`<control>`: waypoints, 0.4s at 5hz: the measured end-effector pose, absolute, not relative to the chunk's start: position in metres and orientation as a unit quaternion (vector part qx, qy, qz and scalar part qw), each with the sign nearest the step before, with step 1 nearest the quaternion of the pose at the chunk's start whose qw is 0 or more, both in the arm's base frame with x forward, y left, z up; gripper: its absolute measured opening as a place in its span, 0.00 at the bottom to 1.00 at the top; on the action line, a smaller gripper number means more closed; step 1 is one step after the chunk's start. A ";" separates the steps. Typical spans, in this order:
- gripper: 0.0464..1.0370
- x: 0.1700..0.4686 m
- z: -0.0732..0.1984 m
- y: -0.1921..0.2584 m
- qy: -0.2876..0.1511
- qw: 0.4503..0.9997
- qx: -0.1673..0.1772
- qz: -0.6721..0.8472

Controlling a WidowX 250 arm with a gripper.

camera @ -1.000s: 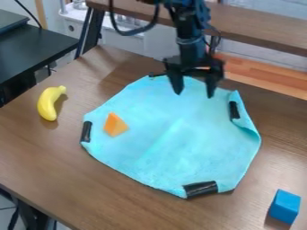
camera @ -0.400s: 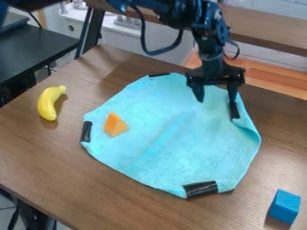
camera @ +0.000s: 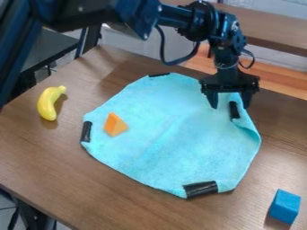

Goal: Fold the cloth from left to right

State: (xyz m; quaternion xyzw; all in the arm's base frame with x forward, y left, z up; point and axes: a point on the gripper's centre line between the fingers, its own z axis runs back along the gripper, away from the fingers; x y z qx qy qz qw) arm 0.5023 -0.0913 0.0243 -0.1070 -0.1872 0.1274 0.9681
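Black table (upper left), pale wall.

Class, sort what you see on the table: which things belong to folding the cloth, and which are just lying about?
Belong to the job:
- cloth
- gripper

Just lying about:
- yellow banana
- orange wedge, on the cloth
- blue block

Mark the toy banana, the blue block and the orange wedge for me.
Toy banana [camera: 48, 105]: camera view, middle of its yellow body.
Blue block [camera: 285, 204]: camera view, its upper part.
Orange wedge [camera: 114, 125]: camera view, middle of its visible side.
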 end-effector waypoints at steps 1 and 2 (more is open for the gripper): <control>0.96 0.509 0.019 -0.096 -0.185 0.968 -0.107 0.132; 0.91 0.515 0.017 -0.098 -0.188 0.967 -0.105 0.137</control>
